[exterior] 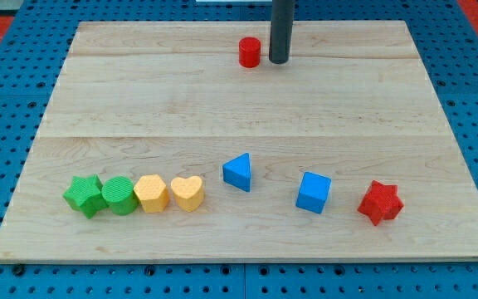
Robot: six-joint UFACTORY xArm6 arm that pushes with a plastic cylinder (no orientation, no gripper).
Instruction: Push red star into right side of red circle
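Since the red star [380, 202] sits far down at the view's bottom right, it is well apart from the red circle [249, 51], which stands near the view's top middle. My tip [279, 61] is just beside the circle, on its right side, so it is nowhere near the star. I have no fingers to open or close — only a straight dark rod that slides and pushes.

The star looks small, hard and light, so I think it will slide easily on the smooth wooden board [139, 100]. But its points may make it spin or slip off to one side. I cannot pick it up, so I would press on its lower right side, in a dip between two points — that should send it up and left. The blue cube [314, 192] sits near the star's left and could get bumped.
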